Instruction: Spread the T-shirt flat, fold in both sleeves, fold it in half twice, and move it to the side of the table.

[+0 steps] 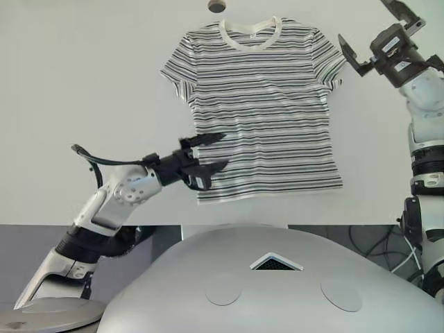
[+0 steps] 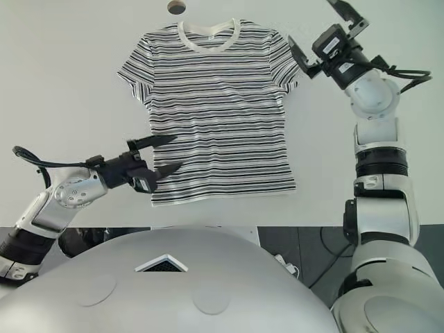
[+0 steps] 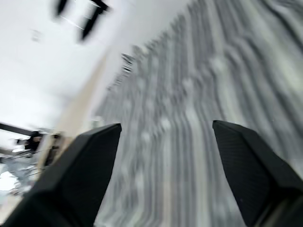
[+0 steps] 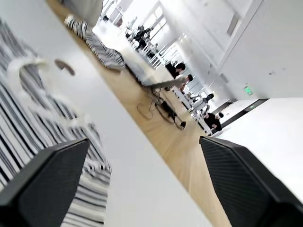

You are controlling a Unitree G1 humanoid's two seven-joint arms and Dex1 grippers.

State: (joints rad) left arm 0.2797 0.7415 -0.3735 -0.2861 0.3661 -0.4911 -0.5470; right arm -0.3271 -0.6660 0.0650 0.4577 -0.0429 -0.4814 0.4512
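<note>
The T-shirt (image 1: 263,104) is lying spread out flat on the white table (image 1: 83,83), with its collar (image 1: 251,31) pointing away from the robot. Both sleeves are sticking out to the sides, not folded in.

The left gripper (image 1: 225,150) is hanging low by the shirt's bottom corner on the robot's left side. Its jaws are standing wide open and holding nothing. The striped cloth is showing in the gap between them, and both jaw tips are sitting just past the shirt's side edge.

The right gripper (image 2: 311,21) is hanging up by the shirt's right sleeve (image 2: 284,55). Its jaws are gaping wide too, with nothing in them. The sleeve's edge is lying just beside the nearer jaw, and I cannot tell if they are touching.

A small round hole (image 1: 216,5) is in the table just past the collar.
</note>
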